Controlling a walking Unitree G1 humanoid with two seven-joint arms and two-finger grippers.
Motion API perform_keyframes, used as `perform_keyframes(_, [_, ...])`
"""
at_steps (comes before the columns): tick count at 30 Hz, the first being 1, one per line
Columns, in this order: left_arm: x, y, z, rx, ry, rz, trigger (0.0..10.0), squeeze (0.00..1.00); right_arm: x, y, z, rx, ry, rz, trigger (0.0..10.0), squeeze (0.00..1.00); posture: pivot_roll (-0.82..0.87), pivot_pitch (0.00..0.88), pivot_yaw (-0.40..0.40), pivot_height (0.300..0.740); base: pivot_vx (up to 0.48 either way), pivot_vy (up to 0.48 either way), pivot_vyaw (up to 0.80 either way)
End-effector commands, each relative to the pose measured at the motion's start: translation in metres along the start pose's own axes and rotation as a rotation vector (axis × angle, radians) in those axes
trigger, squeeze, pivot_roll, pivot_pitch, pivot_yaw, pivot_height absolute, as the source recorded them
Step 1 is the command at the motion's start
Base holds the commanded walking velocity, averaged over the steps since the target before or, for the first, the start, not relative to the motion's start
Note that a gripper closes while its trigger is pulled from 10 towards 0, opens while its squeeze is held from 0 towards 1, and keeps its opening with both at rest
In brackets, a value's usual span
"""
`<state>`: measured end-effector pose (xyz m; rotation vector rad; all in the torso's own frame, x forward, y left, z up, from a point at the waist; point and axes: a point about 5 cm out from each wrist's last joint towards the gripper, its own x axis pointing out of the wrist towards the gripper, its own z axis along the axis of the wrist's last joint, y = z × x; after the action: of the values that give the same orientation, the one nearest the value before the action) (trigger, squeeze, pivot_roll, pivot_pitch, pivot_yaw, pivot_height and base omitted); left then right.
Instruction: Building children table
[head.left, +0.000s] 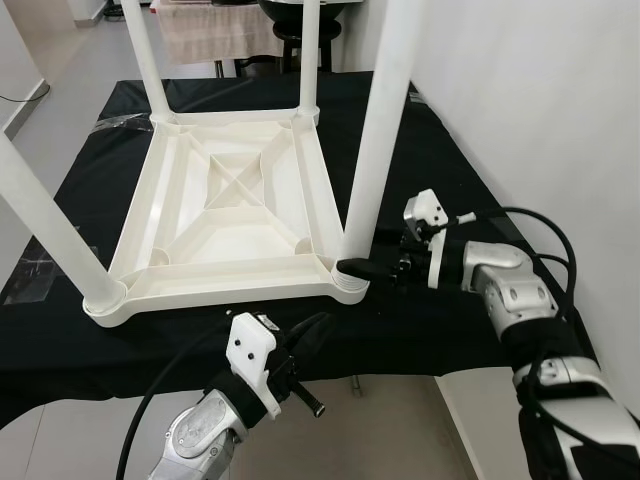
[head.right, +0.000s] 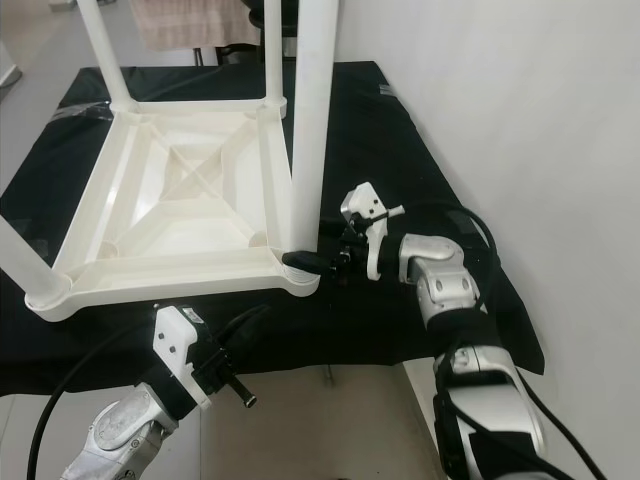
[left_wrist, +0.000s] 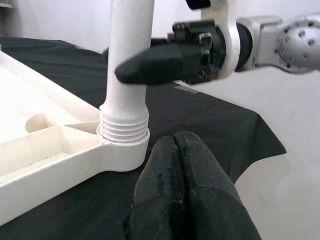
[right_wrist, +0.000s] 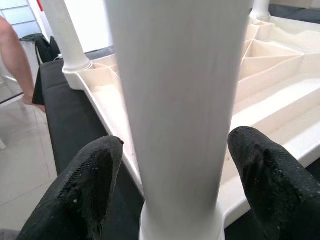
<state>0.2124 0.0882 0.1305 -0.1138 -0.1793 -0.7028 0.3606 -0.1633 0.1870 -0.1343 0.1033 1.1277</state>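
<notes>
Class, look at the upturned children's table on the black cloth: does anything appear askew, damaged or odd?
Nothing looks damaged. One oddity: the near-right leg shows exposed threads above its corner socket, so it may not be fully screwed in.

Right arm (head.left: 510, 290), lower right of the left eye frame: silver metal segments, rounded housings dotted with small dark screw holes, black joint sections between them. White plastic bracket (head.left: 425, 212) with a small stub sits on top of the wrist. Black cables (head.left: 545, 225) loop from the wrist back along the forearm. Right gripper (right_wrist: 175, 185): two long black fingers (right_wrist: 92, 185) with a fine pebbled texture and rounded tips.

Left arm (head.left: 200, 435), bottom centre-left: silver casing, black wrist collar, white angular bracket (head.left: 250, 345) with a small printed label. A black cable (head.left: 150, 400) curves off toward the lower left. Left gripper (left_wrist: 181, 187): same black textured fingers, seam visible between them.
</notes>
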Motion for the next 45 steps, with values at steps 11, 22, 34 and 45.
perform_keyframes(11, [-0.002, 0.0, -0.007, 0.009, 0.045, -0.018, 10.0, 0.0, -0.006, -0.012, 0.002, 0.045, -0.08, -0.034, 0.0, 0.0, 0.08, 0.079, -0.036, 0.74, 0.0, 0.0, 0.0])
perform_keyframes(22, [-0.001, 0.007, -0.001, 0.01, 0.036, -0.014, 10.0, 0.0, -0.011, -0.004, -0.05, 0.059, 0.113, -0.743, 0.0, 0.0, 0.04, 0.093, -0.042, 0.74, 0.0, 0.0, 0.0])
perform_keyframes(34, [-0.001, 0.001, -0.001, 0.003, 0.039, -0.031, 10.0, 0.0, 0.041, 0.059, -0.054, 0.067, 0.069, -0.727, 0.0, 0.0, 0.04, 0.096, -0.029, 0.74, 0.0, 0.0, 0.0])
perform_keyframes(45, [-0.002, -0.001, -0.007, 0.007, 0.046, -0.015, 10.0, 0.0, 0.052, 0.049, 0.011, 0.059, -0.206, -0.418, 10.0, 0.04, 0.06, 0.076, -0.041, 0.74, 0.0, 0.0, 0.0])
